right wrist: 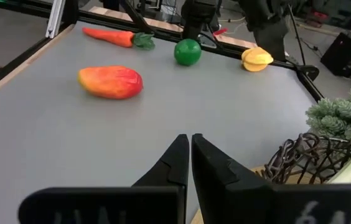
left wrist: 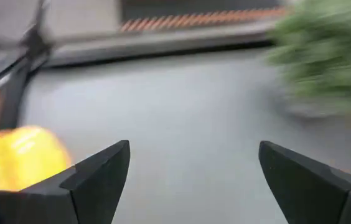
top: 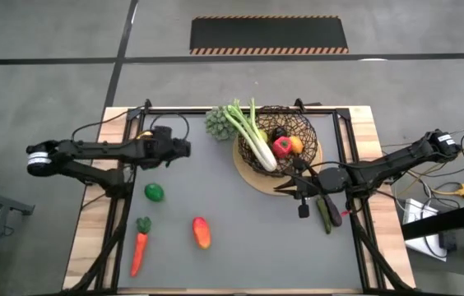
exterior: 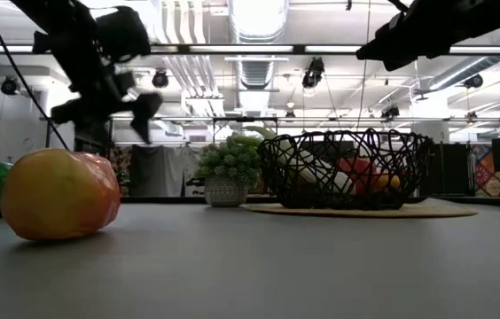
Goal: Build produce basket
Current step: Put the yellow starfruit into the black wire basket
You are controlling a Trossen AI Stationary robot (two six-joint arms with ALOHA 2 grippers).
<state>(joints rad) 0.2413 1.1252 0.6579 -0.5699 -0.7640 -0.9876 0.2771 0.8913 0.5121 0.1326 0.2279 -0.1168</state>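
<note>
1. Left gripper (top: 184, 149), fingers spread wide, hovers far-left near a yellow toy fruit (left wrist: 17, 158).
2. Right gripper (top: 280, 187), fingers pressed together and empty, sits beside the dark wire-mesh basket (top: 285, 136).
3. The fruit looks light, rigid, slick; grip its widest middle.

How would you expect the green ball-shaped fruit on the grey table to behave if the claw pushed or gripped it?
The green fruit looks round and smooth, so it would probably roll when nudged. Its glossy skin suggests it might slip between narrow fingers. It lies apart from the carrot, so nothing nearby would likely stop it.
</note>
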